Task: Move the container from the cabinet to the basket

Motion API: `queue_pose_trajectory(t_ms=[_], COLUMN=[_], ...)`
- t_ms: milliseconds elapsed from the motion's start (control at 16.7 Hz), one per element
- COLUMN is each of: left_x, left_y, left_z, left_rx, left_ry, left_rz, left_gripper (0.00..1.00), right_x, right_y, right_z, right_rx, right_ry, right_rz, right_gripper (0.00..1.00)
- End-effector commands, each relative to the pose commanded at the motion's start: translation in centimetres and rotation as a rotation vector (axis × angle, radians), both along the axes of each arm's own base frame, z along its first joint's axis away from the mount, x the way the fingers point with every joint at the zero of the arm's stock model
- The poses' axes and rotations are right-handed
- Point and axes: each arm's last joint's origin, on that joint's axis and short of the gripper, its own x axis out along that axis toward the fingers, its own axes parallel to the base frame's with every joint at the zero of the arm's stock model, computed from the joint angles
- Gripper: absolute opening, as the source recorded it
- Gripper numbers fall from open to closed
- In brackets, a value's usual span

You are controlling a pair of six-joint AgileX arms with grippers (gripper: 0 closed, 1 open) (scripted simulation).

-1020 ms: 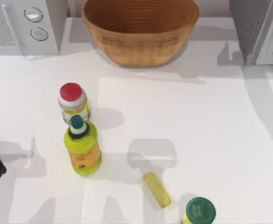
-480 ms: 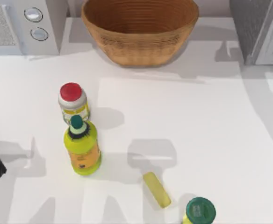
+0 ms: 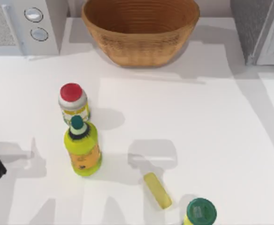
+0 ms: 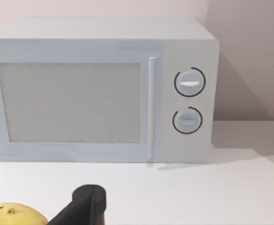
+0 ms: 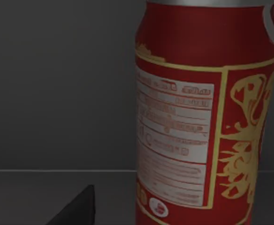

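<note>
Right wrist view: container (image 5: 207,117) upright, long axis vertical, w/ dark grey walls.

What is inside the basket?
The basket holds nothing on the ribbed part I can see. Its near wall hides the part of its floor just behind it. The can stands in a dark grey space.

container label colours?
Red can with gold-yellow ornament and a pale text panel; shows best in the right wrist view.

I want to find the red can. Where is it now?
The red can stands upright on a grey shelf inside a dark space, close in front of the right wrist camera. The basket waits at the table's back.
</note>
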Motion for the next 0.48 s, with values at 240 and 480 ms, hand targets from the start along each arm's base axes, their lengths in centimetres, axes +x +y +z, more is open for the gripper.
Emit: queue_pose_trajectory(t_ms=[240, 480], left_x=[0.0, 0.0], left_y=[0.0, 0.0], left_z=[0.0, 0.0], left_rx=[0.0, 0.0], left_ry=[0.0, 0.0], left_rz=[0.0, 0.0], left_gripper=[1.0, 1.0], right_x=[0.79, 1.47], right_y=[0.39, 0.32], right_z=[-0.07, -0.01], right_rx=[0.001, 0.0], right_ry=[-0.004, -0.002], right_rz=[-0.001, -0.002], right_gripper=[1.0, 1.0])
